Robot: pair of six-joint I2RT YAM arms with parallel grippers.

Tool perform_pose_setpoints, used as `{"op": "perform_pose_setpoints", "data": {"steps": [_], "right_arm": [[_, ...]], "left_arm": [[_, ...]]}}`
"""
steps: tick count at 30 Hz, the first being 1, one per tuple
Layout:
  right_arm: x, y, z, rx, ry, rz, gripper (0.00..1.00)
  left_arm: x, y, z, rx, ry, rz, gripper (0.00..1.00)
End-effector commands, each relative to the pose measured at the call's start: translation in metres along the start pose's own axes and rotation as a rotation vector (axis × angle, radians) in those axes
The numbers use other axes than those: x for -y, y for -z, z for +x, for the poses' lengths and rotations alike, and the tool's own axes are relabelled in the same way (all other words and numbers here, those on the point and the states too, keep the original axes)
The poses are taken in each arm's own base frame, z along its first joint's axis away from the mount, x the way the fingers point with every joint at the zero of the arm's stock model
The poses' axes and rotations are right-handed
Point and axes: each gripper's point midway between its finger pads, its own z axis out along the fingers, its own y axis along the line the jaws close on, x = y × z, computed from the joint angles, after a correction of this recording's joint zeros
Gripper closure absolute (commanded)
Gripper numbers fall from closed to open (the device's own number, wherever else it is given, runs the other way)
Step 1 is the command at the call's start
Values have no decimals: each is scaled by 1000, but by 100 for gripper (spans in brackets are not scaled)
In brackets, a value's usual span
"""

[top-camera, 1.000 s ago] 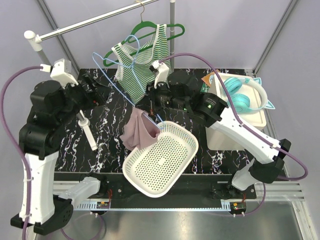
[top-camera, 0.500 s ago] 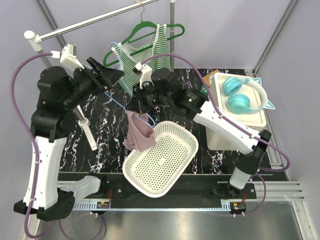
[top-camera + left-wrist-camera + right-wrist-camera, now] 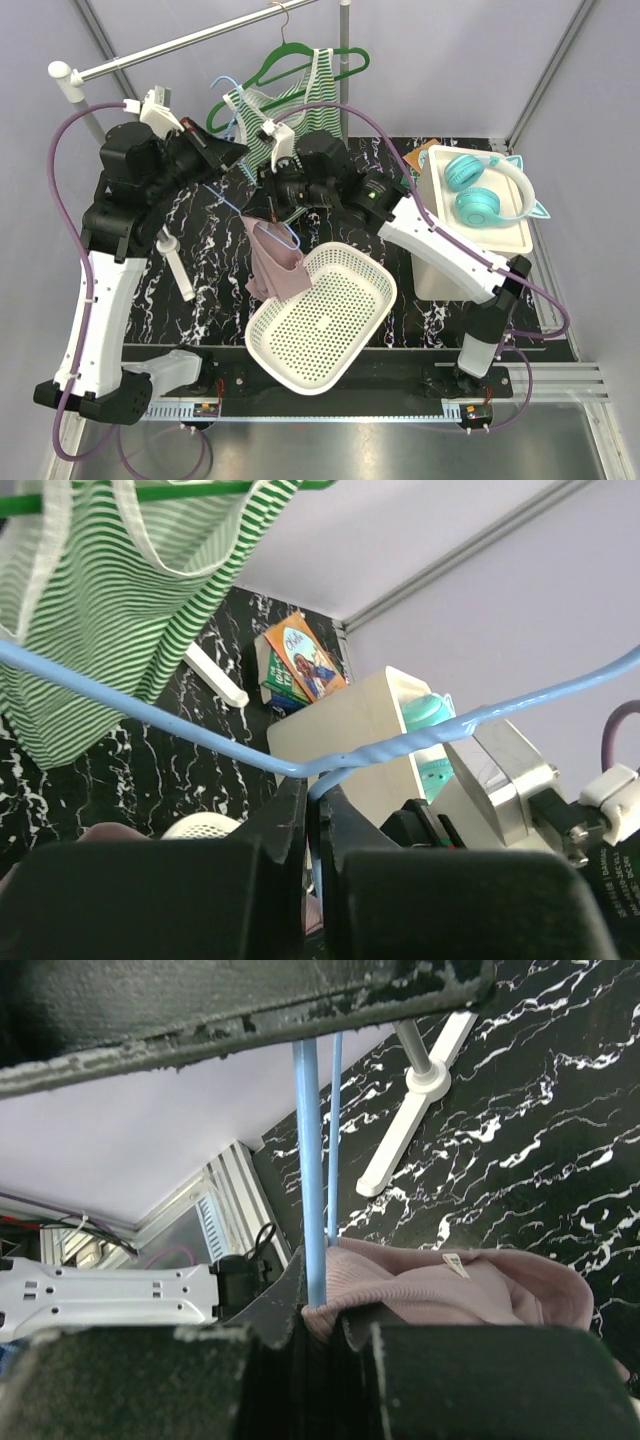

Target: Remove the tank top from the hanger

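Observation:
A pink tank top (image 3: 275, 262) hangs from a light-blue wire hanger (image 3: 225, 203) held in the air over the table's middle. In the right wrist view my right gripper (image 3: 322, 1305) is shut on the top's edge (image 3: 450, 1285) together with a blue hanger wire (image 3: 308, 1160). From above, that gripper (image 3: 268, 205) sits at the garment's upper end. My left gripper (image 3: 232, 150) is higher and farther back. Its jaws (image 3: 316, 785) are shut on the hanger wire (image 3: 180, 730) just below the twisted neck.
A green-striped tank top (image 3: 275, 115) on a green hanger (image 3: 340, 62) hangs from the rail (image 3: 180, 42) right behind the grippers. A white perforated basket (image 3: 320, 315) lies below the pink top. A cream box (image 3: 470, 235) with teal headphones (image 3: 480, 190) stands at right, a white stand (image 3: 175, 260) at left.
My left arm rose and swung right to the blue hanger, and its jaws closed on the wire. My right arm shifted slightly left, still holding the pink top.

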Motion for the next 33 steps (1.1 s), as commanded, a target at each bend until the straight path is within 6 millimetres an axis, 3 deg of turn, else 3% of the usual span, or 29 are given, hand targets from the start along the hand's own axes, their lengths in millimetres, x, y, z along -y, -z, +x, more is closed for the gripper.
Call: {"op": "perform_pose_setpoints", "data": {"steps": [1,4,5,6,9,10,16,20,28,33], "right_arm": [[-4,2,-43,117,37,-21,89],[12,-7,-52,132,24,16,74],[23,-8,-55,132,10,38,53],[30,-10,-58,116,-14,61,39],[41,-8,-58,62,-23,103,16],[40,-7,-58,50,-16,104,13],[23,17,-52,16,-20,63,0],[10,30,-50,8,23,12,0],[11,49,-61,54,54,61,0],[22,46,-44,15,90,82,0]], "left_arm": [[6,-3,-38,136,-75,-17,100],[2,-5,-54,187,-108,-56,100],[-2,-5,-58,205,-109,-77,100],[-4,-4,-62,220,-109,-87,100],[-5,-5,-70,240,-96,-94,100],[-3,-4,-73,246,-90,-89,100],[6,-13,-85,244,-4,-45,100],[5,-13,-94,277,-2,-57,100],[-8,4,-118,372,-10,-116,100],[-6,11,-127,417,1,-124,100]]}}
